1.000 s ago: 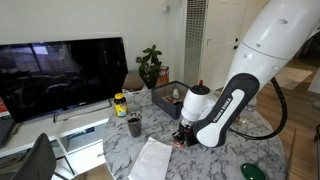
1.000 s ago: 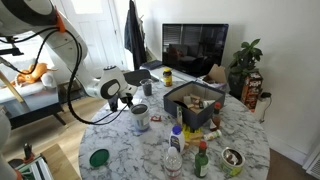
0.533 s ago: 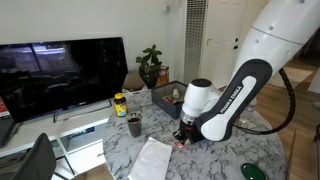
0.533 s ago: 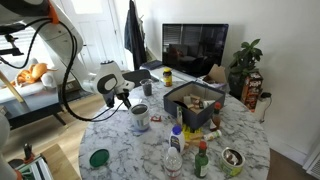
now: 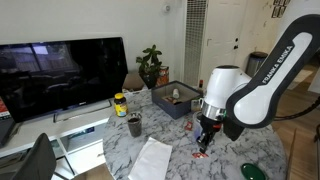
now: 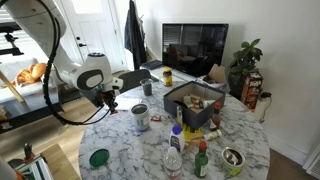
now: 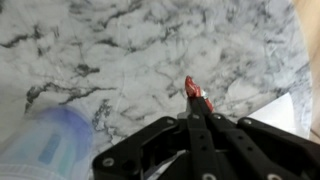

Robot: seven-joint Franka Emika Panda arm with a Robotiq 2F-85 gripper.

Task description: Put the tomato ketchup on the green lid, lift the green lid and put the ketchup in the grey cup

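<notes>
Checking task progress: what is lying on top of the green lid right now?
Nothing shows on the green lid; its top looks bare, and its underside is hidden. The ketchup sachet is pinched in the pincer over the marble table.

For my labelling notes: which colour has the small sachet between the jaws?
Red; the tomato ketchup shows best in the wrist view.

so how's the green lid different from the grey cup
The green lid is a flat, dark green disc lying down; the grey cup is a tall upright cylinder, light grey with a bluish band. The lid sits near the edge of the table; the cup stands further in, near the dark box. Both rest on the marble top, and neither is held by the gripper, which grips the ketchup.
</notes>
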